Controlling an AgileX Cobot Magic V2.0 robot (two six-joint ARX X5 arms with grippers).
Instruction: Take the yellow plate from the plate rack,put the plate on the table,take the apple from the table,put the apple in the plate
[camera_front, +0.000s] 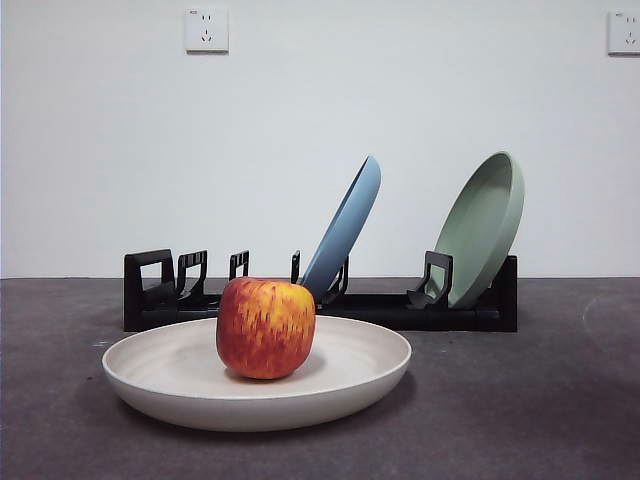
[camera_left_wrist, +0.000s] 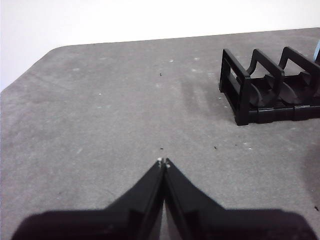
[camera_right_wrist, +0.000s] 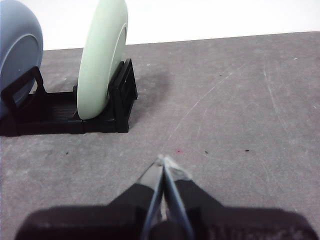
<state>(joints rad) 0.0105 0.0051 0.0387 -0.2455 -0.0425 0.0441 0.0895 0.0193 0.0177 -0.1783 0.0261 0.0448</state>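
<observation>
Grey bench (camera_front: 560, 420): dark, slightly textured surface carrying everything; a white wall with two sockets stands behind its far edge.
Left hand (camera_left_wrist: 163, 162): hovers low over bare bench near the rack's left end; its two black jaws are pressed tip to tip, with nothing between them.
Plate (camera_front: 180, 385): cream, shallow and wide, lying flat on the bench toward the near edge, in front of the rack's left half and apart from it.
Apple (camera_front: 266, 327): red streaked with yellow-orange, sitting upright in the plate, about at its middle, touching its floor.
Rack (camera_front: 400, 310): long, low and black, running across the bench behind the plate; the upright holders at its left end are empty.
Blue plate (camera_front: 345, 228): stands on edge in a slot near the rack's middle, leaning to the right.
Green plate (camera_front: 485, 225): stands on edge in the last slot at the rack's right end, leaning to the right as well.
Right hand (camera_right_wrist: 165, 165): hovers low over bare bench beside the rack's right end, near the green plate; jaws closed together, gripping nothing.
</observation>
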